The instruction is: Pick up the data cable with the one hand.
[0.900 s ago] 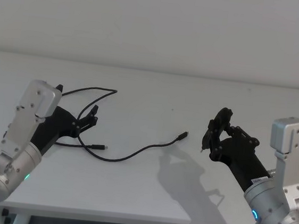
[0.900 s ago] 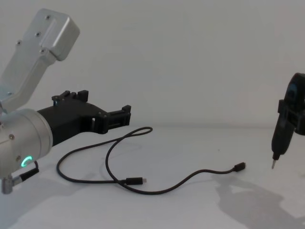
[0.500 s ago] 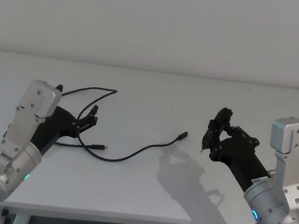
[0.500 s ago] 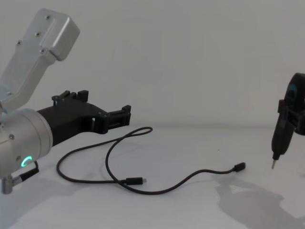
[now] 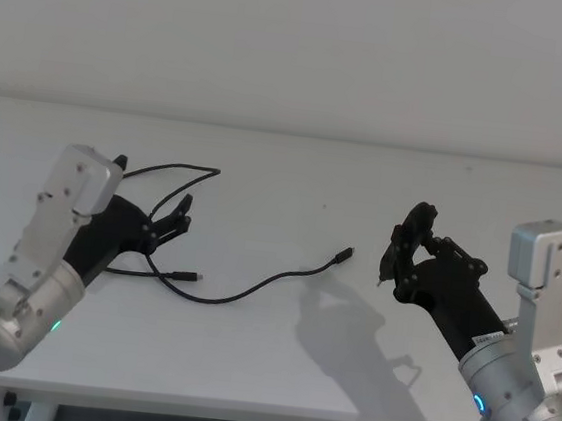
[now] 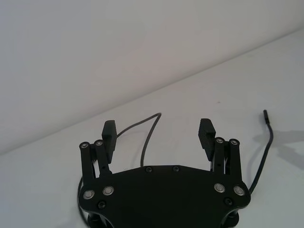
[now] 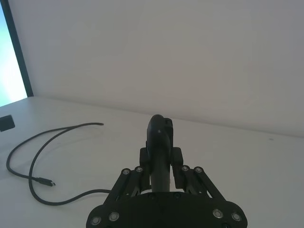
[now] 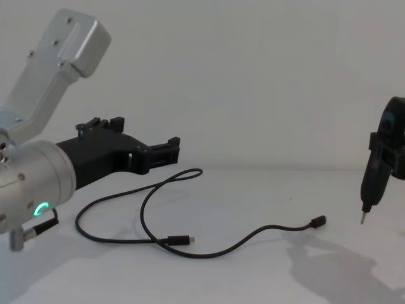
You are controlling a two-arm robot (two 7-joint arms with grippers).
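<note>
At 9 o'clock on the counter (image 5: 296,162), left end effector (image 5: 174,216), fingers (image 6: 206,129) spread wide with nothing between them, hanging just above the looped cable (image 5: 253,289). Has crept a shade toward 3 o'clock and lifted slightly against half a second ago, wrist swinging with it; otherwise much the same posture.

No movement in the cable: flat on the counter, looping at 9 to 10 o'clock under and beside the left end effector. One plug (image 5: 193,278) just at 5 o'clock of the fingertips, long tail running toward 3 o'clock and ending in the other plug (image 5: 346,254) near the counter's middle. Not touched yet, by the look of it. Seen from the left wrist, one strand running on the counter beyond the gap between the open fingers.

At 4 o'clock, right end effector (image 7: 160,157), pressed together on a black tool (image 8: 374,180) with a thin tip pointing down, held clear of the counter and apart from the nearer plug. No shift there.

Reads as the approach stage: fine positioning over the loop, not a grasp. Small drift suggests lining up on a strand. Left to do: descend, close on the cord, lift. Likely snag: thin cord flat on the surface, easy to slip past the pads or to drag sideways.
</note>
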